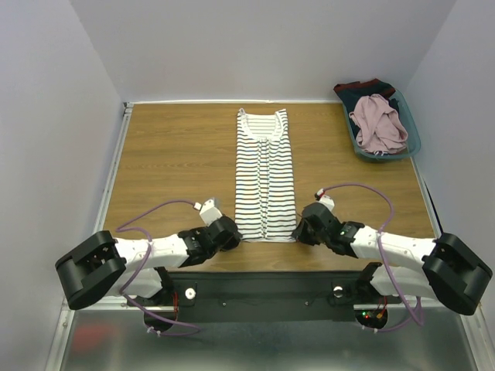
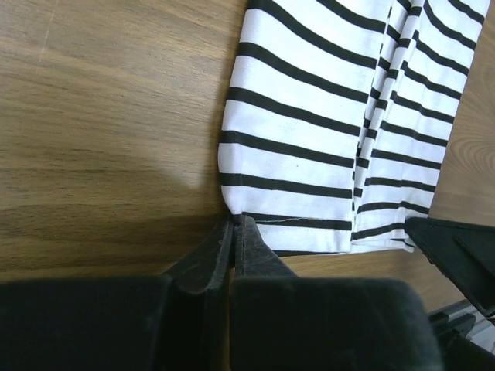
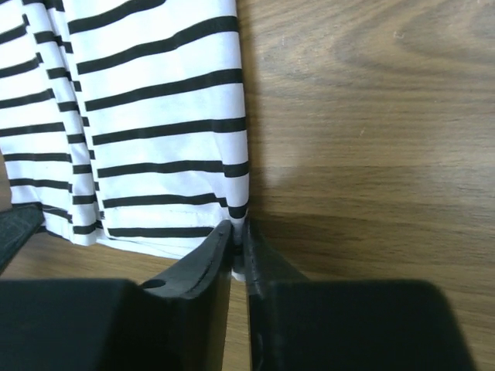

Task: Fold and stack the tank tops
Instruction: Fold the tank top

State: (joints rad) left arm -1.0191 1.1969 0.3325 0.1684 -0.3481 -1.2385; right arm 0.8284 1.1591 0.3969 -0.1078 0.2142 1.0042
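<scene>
The striped tank top (image 1: 265, 174) lies flat on the table, folded into a long narrow strip, neck at the far end. My left gripper (image 1: 230, 233) is shut on its near left hem corner (image 2: 236, 218). My right gripper (image 1: 300, 231) is shut on its near right hem corner (image 3: 240, 224); white cloth shows between the fingers. The striped top fills the upper part of both wrist views (image 2: 325, 116) (image 3: 147, 116). The pink-mauve tank top (image 1: 379, 122) lies crumpled in the teal bin (image 1: 414, 131) at the far right.
Dark navy-and-red clothing (image 1: 365, 87) sits at the back of the teal bin. The wooden table (image 1: 170, 162) has a metal rim on the left (image 1: 116, 154) and grey walls around it.
</scene>
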